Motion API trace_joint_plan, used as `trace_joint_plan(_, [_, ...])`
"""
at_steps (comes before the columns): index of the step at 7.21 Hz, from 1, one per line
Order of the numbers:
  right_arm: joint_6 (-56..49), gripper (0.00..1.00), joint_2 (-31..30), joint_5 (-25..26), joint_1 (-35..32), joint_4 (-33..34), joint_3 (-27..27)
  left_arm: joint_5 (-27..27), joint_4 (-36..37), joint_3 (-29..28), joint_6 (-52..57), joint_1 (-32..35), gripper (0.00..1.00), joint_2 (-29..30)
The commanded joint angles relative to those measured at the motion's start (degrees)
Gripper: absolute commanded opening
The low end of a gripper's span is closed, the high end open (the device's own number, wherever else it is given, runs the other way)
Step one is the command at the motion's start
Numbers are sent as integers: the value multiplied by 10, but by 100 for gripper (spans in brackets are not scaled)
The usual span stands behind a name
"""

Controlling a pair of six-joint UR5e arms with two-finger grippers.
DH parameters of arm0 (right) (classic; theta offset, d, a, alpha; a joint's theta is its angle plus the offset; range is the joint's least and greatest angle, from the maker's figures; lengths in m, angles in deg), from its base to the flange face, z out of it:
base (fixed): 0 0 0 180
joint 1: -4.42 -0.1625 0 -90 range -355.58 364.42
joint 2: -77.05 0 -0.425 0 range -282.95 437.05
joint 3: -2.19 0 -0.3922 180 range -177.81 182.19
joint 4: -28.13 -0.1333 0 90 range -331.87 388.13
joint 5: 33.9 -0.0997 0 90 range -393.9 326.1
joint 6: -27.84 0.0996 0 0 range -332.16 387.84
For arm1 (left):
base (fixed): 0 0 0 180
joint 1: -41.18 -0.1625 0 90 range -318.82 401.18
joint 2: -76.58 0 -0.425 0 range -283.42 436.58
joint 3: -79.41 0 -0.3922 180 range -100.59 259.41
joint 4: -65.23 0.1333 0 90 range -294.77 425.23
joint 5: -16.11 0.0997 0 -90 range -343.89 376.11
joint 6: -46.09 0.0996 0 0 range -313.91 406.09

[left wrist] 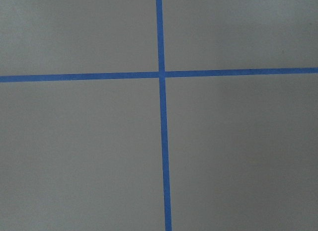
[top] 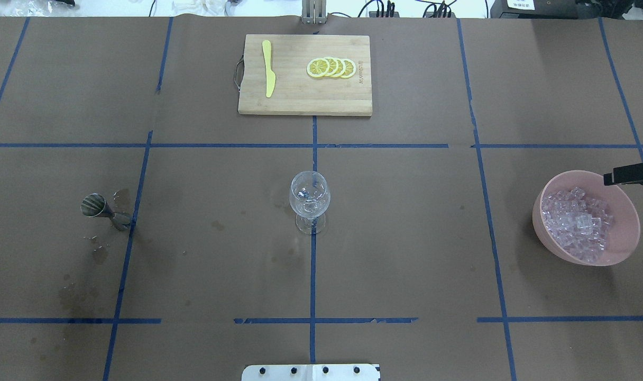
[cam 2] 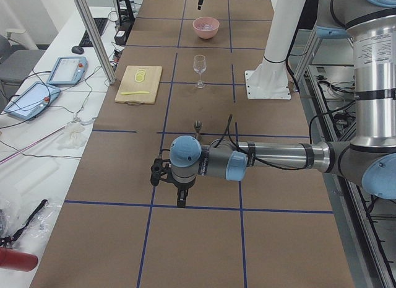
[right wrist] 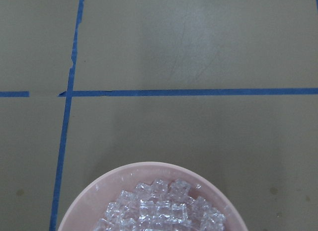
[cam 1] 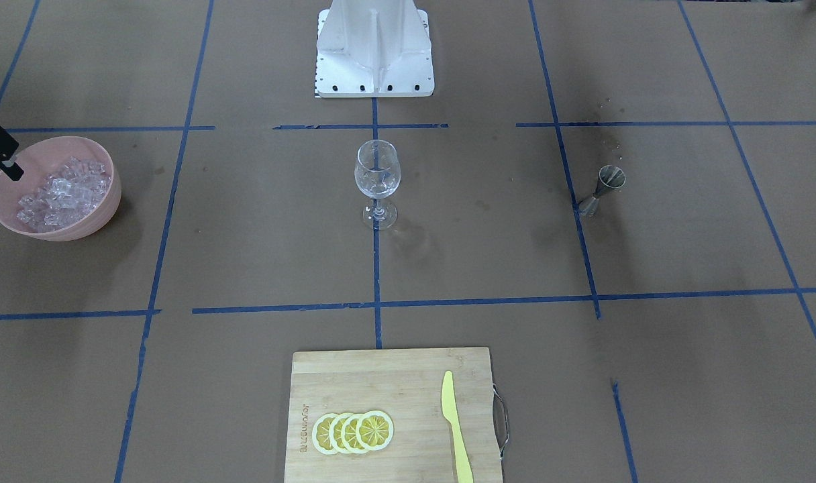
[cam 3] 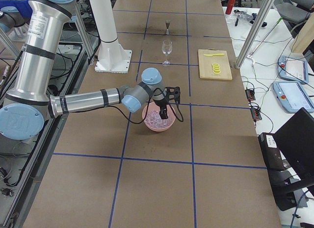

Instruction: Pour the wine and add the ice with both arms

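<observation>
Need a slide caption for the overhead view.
Right gripper over the pink bowl of ice; wine glass centre, jigger left, lemon slices and knife on board.

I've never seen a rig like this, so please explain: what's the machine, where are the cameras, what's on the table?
It is a robot with two jointed arms, each ending in a two-finger gripper. Four fixed cameras watch the table: from across, from above, from each end. Two more sit on the wrists. On the table stand a wine glass, a small metal measuring cup, a pink bowl of ice, and a cutting board with lemon slices and a yellow knife. The right gripper hangs over the bowl, the left gripper over bare table. Neither visibly holds anything.
</observation>
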Motion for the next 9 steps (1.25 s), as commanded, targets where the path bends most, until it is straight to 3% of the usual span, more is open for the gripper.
trace_joint_plan(1, [104,85,-24,96,101,-57,0,0,-2,-3,0,-1,100,3])
trace_joint_plan(2, [118,85,-25,129,130,-57,0,0,-2,-2,0,-1,100,4])
trace_joint_plan(8, [117,68,-41,156,176,-55,-16,0,-3,-3,0,-1,100,5])
trace_joint_plan(9, [116,40,-41,156,176,-55,-16,0,-3,-4,1,-1,100,5])
